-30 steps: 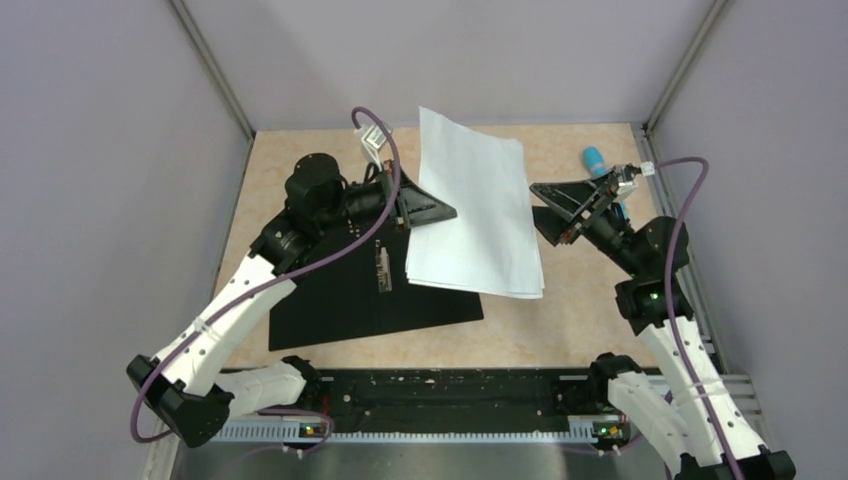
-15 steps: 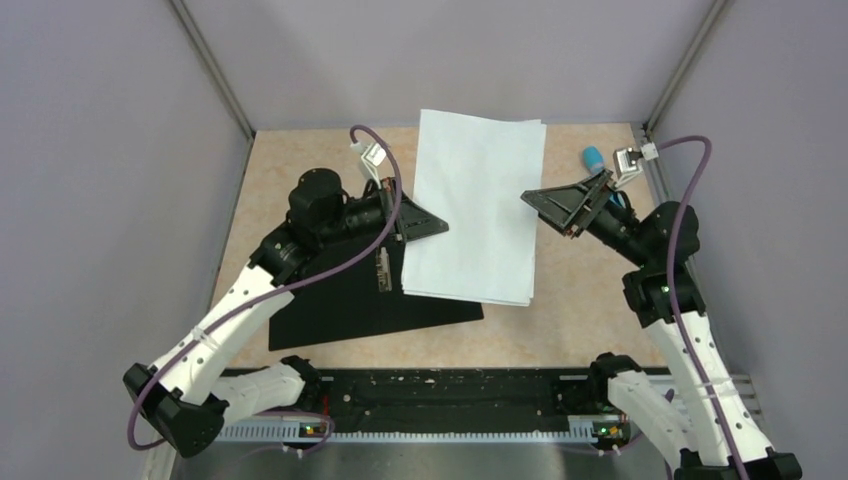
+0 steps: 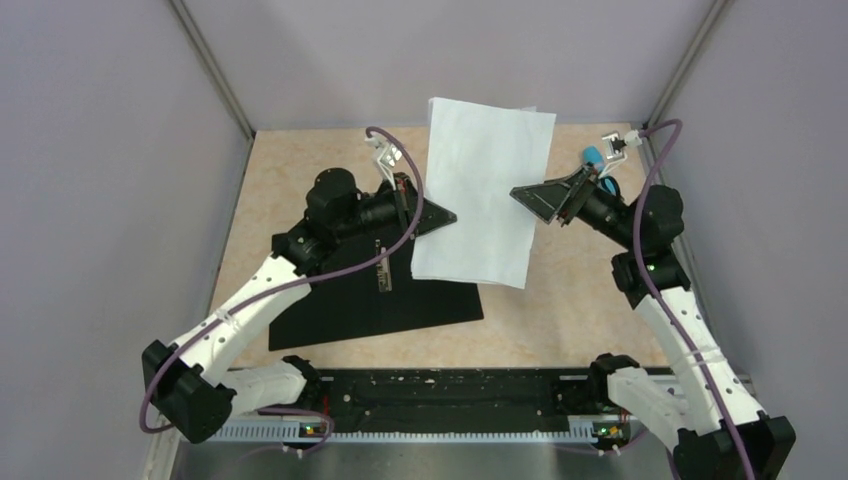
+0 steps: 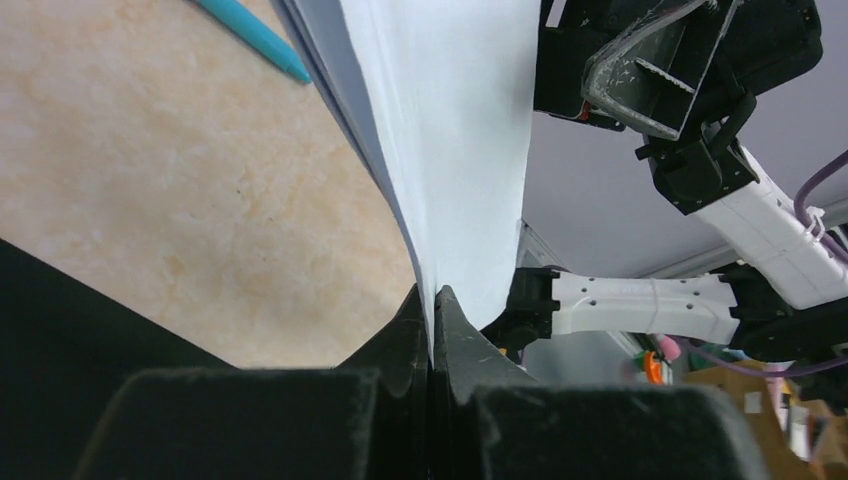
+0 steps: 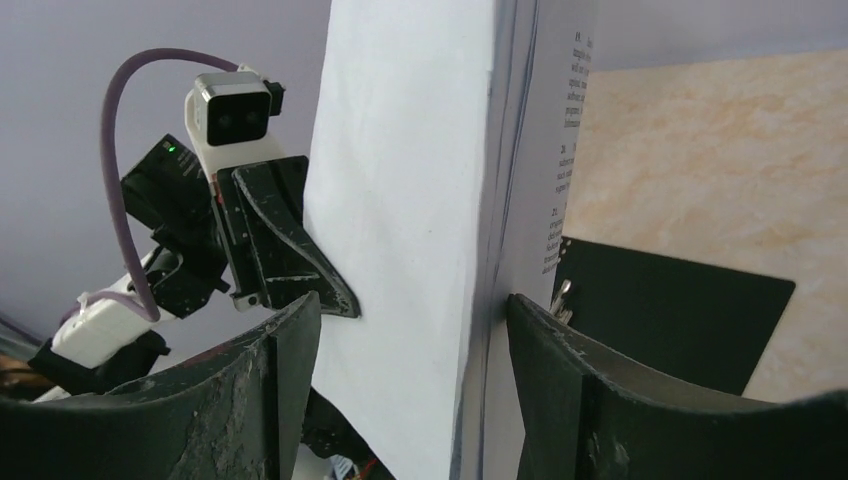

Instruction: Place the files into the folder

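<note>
Left gripper (image 3: 438, 216) clamped on left edge of paper stack (image 3: 482, 190). Stack held off table (image 3: 560, 310), over folder's right edge. Right gripper (image 5: 410, 320) spread wide, straddling stack's right edge, not pinching; likely there to steady sag. Open folder (image 3: 370, 298) flat, left-near, black inside bare. Pen (image 3: 594, 156) far right, well apart.

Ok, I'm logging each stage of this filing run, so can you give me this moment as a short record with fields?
files: stack of thin white paper sheets, lifted above the table, not yet in the folder
left fingers: shut on one edge of the sheets
right fingers: open, one on each side of the sheets' opposite edge
folder: flat open folder, black inside facing up, lying on the beige table
clip: metal clip exposed, nothing under it
other: teal pen at the far right
</note>
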Robot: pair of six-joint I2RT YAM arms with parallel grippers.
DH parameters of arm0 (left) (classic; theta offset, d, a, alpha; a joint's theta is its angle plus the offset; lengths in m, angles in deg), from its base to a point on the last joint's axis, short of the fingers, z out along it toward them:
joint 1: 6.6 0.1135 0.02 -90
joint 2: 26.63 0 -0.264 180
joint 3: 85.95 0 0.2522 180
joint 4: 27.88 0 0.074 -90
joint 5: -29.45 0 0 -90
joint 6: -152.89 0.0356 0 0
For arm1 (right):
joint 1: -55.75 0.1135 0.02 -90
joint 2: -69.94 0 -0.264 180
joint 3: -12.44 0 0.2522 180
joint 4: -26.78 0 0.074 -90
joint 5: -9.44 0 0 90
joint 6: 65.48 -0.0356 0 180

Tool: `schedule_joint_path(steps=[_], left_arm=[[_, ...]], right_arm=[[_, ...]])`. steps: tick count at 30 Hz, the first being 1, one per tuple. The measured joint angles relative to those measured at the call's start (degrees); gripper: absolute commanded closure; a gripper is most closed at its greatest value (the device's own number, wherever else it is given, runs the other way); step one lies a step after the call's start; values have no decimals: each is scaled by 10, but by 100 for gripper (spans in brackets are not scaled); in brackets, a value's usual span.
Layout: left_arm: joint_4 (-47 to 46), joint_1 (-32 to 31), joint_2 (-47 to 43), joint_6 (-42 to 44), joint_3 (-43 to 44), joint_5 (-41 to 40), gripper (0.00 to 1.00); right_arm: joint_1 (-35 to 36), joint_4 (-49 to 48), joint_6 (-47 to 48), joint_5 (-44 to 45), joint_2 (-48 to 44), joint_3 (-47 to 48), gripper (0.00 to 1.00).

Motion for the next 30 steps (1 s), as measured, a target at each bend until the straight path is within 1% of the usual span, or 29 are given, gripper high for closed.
schedule_joint_path(steps=[9,17,21,25,30], left_arm=[[-22,-3,-36,96,16,16,100],[-33,-41,-104,205,19,9,100],[-43,-56,-113,250,21,1,100],[-56,-57,-113,277,21,-2,100],[-70,-58,-114,304,21,-2,100]], right_arm=[[0,-87,33,-38,16,4,31],[0,-173,34,-76,13,34,29],[0,-223,20,-95,17,45,29],[0,-268,8,-110,28,53,29],[0,-291,4,-127,39,58,28]])
